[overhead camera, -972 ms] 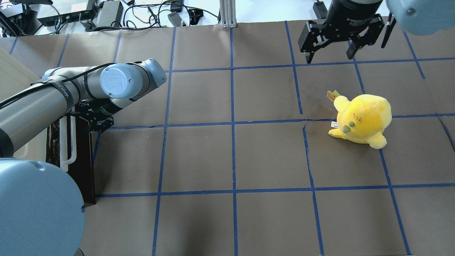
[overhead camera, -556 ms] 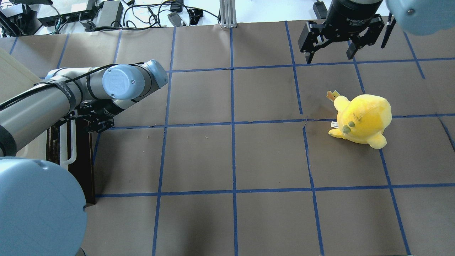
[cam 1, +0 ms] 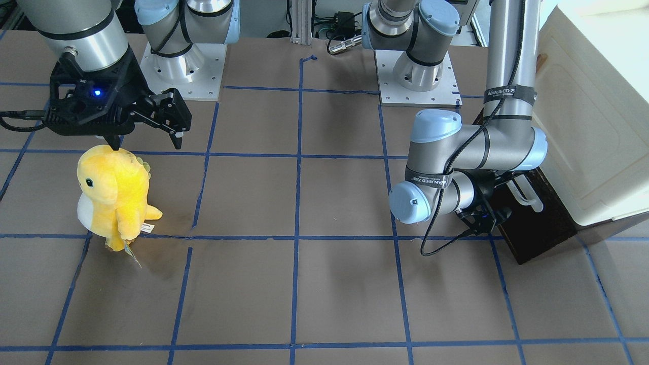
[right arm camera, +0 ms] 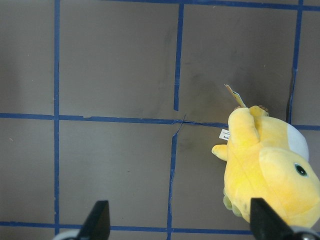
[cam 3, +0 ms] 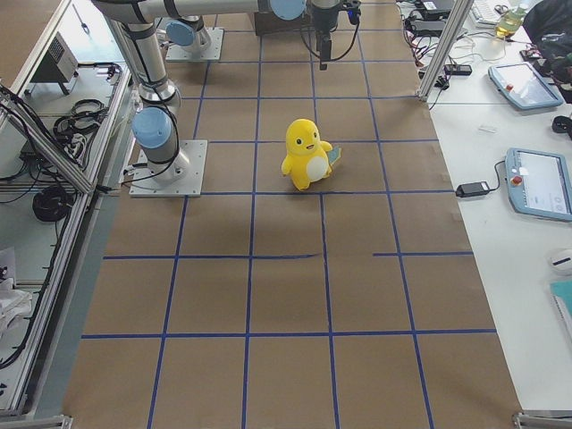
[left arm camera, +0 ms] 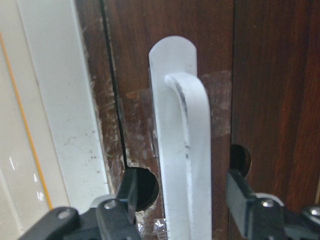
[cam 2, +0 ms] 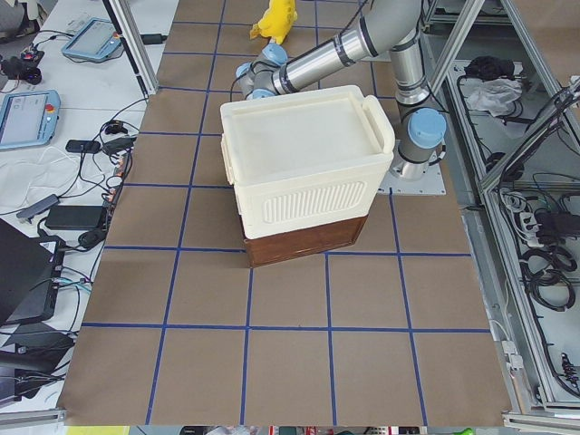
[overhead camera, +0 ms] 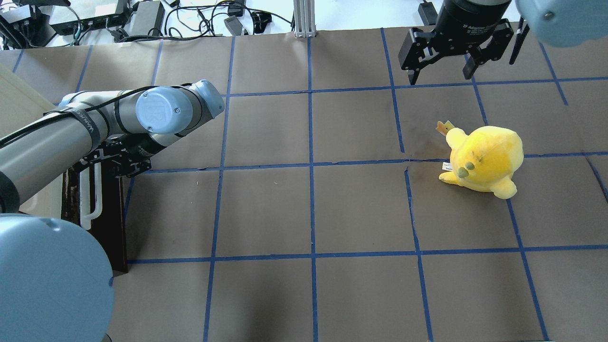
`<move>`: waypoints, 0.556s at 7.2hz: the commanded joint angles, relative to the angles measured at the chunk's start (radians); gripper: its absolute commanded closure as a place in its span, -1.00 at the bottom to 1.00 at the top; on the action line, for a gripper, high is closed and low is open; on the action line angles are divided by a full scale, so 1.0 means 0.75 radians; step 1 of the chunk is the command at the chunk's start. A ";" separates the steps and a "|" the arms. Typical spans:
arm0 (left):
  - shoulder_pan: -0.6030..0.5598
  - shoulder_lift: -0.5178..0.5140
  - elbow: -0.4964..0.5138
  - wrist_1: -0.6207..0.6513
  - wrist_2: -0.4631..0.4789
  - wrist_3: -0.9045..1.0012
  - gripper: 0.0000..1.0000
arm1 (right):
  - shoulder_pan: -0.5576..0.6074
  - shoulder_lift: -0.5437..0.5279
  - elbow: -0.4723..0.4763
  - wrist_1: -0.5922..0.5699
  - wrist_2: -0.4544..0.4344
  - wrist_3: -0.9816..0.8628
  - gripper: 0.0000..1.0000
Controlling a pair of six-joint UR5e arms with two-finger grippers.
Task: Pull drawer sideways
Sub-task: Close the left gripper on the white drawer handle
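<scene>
The dark brown drawer (overhead camera: 107, 213) stands at the table's left edge under a cream cabinet, and also shows in the front-facing view (cam 1: 542, 223). Its white bar handle (overhead camera: 90, 199) runs along the front. In the left wrist view the handle (left arm camera: 180, 140) lies between my left gripper's two fingers (left arm camera: 124, 197). My left gripper (left arm camera: 182, 195) is open and straddles the handle's far end, with small gaps on both sides; it also shows in the overhead view (overhead camera: 116, 161). My right gripper (overhead camera: 441, 66) is open and empty, hovering high at the far right.
A yellow plush toy (overhead camera: 482, 159) stands on the right half of the table, below and beside my right gripper (right arm camera: 180, 220). The cream cabinet (cam 1: 593, 126) sits on top of the drawer unit. Blue tape lines grid the brown table cover.
My left gripper has begun to close, and its fingers now sit around the handle. The right arm and the plush toy have not moved.
</scene>
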 commanded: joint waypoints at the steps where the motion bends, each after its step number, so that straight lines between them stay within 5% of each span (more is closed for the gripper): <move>1: -0.001 -0.013 0.003 0.013 -0.054 -0.010 -0.03 | 0.000 0.000 0.000 0.000 0.000 0.000 -1.00; 4: -0.001 -0.013 0.003 0.013 -0.059 -0.024 -0.03 | 0.000 0.000 0.000 0.000 0.000 0.000 -1.00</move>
